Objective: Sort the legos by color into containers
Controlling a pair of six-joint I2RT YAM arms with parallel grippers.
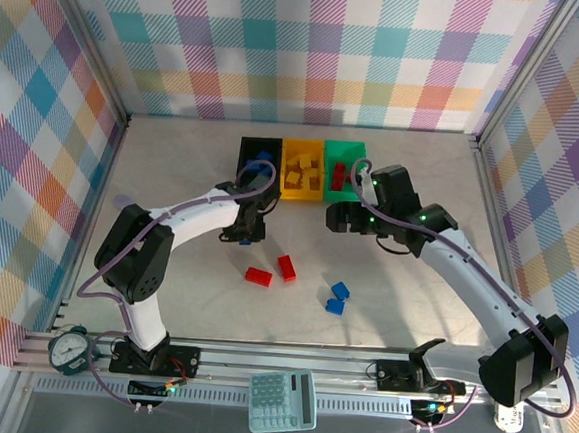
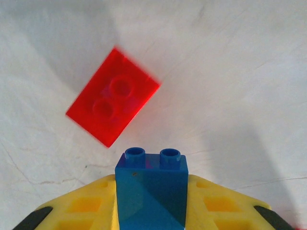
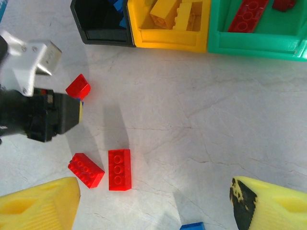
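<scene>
**A:** Firstly, the top view. State the layout.

**B:** The black bin, yellow bin and green bin form a joined row at the far middle of the table, with black leftmost. The left pincer hangs just near of the black bin. The right pincer hangs just near of the green bin. The left red brick and right red brick lie side by side, nearer on the table. The far blue brick and near blue brick lie close together to their right. A calculator sits on the near rail.

**A:** Next, the left wrist view. Pincer condition?

**B:** It is clamped on the held blue brick, with a yellow finger against each side. Beyond it, the third red brick lies flat on the table, apart from the blue one. Its edges are blurred.

**A:** Lastly, the right wrist view.

**B:** The right pincer's fingers stand wide apart with part of a blue brick showing between them. The yellow bin holds yellow bricks, the green bin holds binned red bricks, and the black bin holds binned blue bricks. The left and right red bricks lie between the fingers and the bins, toward the left. The third red brick lies just beside the left pincer.
</scene>
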